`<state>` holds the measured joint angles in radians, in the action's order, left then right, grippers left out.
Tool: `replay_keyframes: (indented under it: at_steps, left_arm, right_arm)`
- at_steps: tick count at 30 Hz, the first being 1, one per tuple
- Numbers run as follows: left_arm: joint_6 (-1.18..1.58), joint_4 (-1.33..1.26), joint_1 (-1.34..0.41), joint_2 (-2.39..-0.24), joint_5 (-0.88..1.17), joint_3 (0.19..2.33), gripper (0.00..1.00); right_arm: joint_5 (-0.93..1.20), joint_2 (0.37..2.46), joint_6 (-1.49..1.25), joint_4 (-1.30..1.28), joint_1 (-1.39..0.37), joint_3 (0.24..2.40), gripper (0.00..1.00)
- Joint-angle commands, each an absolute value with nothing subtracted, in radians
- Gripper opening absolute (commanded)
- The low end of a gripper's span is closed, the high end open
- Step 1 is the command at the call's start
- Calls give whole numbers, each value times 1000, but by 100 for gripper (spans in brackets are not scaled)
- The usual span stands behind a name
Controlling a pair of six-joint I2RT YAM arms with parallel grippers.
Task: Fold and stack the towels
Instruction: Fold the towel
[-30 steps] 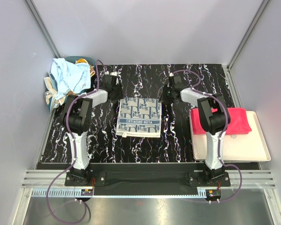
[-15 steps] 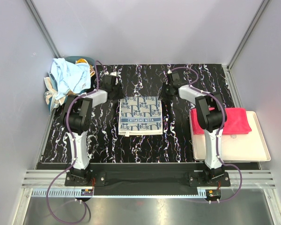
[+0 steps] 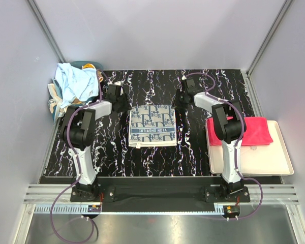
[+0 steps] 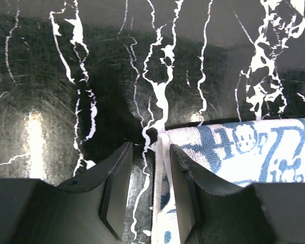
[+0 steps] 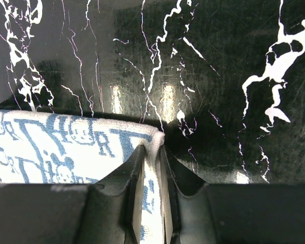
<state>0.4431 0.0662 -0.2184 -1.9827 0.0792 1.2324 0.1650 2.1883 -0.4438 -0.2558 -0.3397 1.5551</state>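
Right, monogram towel [image 3: 151, 125] lies flat on the table [image 3: 193, 147], left of the tray [image 3: 274, 162]: pale, dark-blue pattern, lettered band. Overhead view hides the jaws, wrist views show them. Right gripper [image 5: 151, 152] pinches the far corner nearest the tray. Left gripper [image 4: 150, 152] stands parted, the other far corner loose in its gap. Pink towel [image 3: 254, 130] lies on the tray.

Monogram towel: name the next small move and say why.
Probably close the left gripper on the monogram towel at its far-left corner: its jaws stand open astride that edge, while the right gripper pinches the far-right corner.
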Motion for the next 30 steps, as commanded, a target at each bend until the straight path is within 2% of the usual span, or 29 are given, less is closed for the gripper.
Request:
replay_keyframes:
  at_steps: [1, 8, 17, 26, 30]
  left_arm:
    - [465, 32, -218, -1942, 121, 1212, 41]
    - [523, -130, -210, -1867, 181, 1114, 45]
    - [565, -209, -202, -1821, 213, 1057, 47]
    - [494, -103, -216, -1861, 190, 1106, 47]
    - [437, -3, -241, -1910, 134, 1195, 47]
  right_arm:
    - [120, 2175, -417, -265, -345, 1560, 26]
    - [127, 2172, -411, -256, -344, 1557, 27]
    - [136, 2171, -417, -244, -345, 1548, 27]
    - [137, 2172, -417, -247, -344, 1552, 27]
    - [140, 2175, -417, -249, -345, 1559, 27]
